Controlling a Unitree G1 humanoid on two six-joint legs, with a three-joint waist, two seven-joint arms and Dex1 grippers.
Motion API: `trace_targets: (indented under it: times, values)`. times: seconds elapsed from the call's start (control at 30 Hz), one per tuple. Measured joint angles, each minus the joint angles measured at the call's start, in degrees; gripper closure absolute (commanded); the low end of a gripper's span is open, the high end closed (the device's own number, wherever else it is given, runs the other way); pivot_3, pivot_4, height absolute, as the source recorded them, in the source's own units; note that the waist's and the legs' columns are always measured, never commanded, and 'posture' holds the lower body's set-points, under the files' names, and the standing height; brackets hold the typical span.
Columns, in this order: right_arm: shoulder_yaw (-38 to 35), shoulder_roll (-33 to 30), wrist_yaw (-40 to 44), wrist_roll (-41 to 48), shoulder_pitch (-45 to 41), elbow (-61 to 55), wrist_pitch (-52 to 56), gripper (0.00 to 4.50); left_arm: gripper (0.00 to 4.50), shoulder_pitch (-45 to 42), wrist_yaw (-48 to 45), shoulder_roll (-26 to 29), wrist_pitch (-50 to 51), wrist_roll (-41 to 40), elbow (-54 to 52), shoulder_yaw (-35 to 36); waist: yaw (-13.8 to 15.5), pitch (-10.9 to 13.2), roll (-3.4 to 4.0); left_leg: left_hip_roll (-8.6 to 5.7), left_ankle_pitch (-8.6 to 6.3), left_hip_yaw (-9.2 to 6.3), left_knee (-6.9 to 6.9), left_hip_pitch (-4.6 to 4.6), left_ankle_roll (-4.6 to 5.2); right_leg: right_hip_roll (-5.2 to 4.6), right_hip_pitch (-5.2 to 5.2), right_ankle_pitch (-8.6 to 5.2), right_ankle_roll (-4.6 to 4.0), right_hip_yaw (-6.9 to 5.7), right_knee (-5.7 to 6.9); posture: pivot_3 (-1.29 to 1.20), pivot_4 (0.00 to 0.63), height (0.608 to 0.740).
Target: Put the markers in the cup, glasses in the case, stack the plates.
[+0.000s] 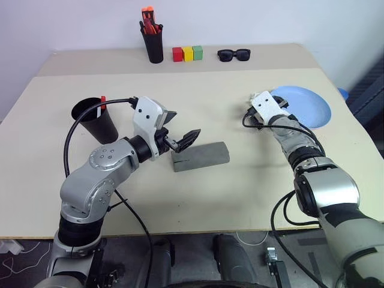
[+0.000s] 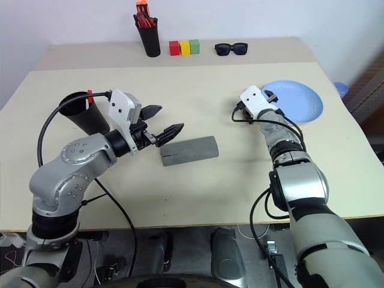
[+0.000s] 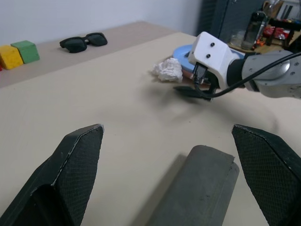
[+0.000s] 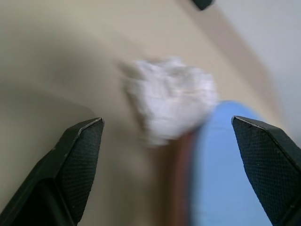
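Right wrist view: right pincer (image 4: 167, 174) gapes, empty.

Lighting: bright, even, diffuse; soft shadows under the case (image 1: 201, 156). Head views sharp. Right wrist view blurred: crumpled white paper (image 4: 170, 102), blue plate (image 4: 225, 169) smeared.

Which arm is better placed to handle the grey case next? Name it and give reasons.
Left. The left gripper hangs open with the grey case lying just ahead between its fingers. The right gripper, also open, is across the table at the blue plate.
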Motion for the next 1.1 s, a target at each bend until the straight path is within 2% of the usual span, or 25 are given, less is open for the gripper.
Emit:
trace_targets:
  times: [0.3,0.67,0.73,0.93,1.1]
  values:
    - [-12.1,1.2,17.3,13.0,-0.8,0.0,2.8,0.06,0.00,0.9,1.0,0.1,0.1,-0.8,-0.6,0.1,0.0,0.0,0.01,0.00,0.00,0.00,0.00,0.00,0.01,0.00,0.01,0.00,0.00,0.00,-0.01,0.00,0.150,0.740]
    - [-14.5,-0.1,31.4,17.4,-1.8,-0.3,5.6,0.06,0.00,1.3,1.1,0.2,0.1,-1.1,-0.9,0.1,0.0,0.0,0.01,0.00,0.00,0.00,0.00,0.00,0.00,0.00,0.00,0.00,0.00,0.00,-0.01,0.00,0.150,0.740]
    - [-14.6,-0.2,30.8,17.6,-1.8,-0.7,5.1,0.06,0.00,1.3,1.1,0.2,0.0,-1.1,-0.9,0.1,0.0,0.0,0.01,0.00,0.00,0.00,0.00,0.00,0.00,0.00,0.00,0.00,0.00,-0.01,-0.01,0.00,0.150,0.740]
    - [-10.4,-2.4,13.8,11.4,-2.6,-1.1,-2.4,0.06,0.00,1.3,1.1,0.2,0.0,-1.1,-0.9,0.1,0.1,0.0,0.00,0.00,0.00,0.01,0.00,-0.02,0.00,0.00,-0.01,0.00,0.00,0.00,-0.03,0.00,0.150,0.740]
    - [-6.9,-2.7,6.1,6.6,-2.8,-1.1,-3.7,0.06,0.00,1.3,1.7,0.2,0.0,-1.1,-0.9,0.1,0.0,0.0,0.00,0.00,0.00,0.01,-0.02,-0.01,0.00,0.00,-0.04,0.00,-0.01,0.00,-0.02,0.00,0.150,0.740]
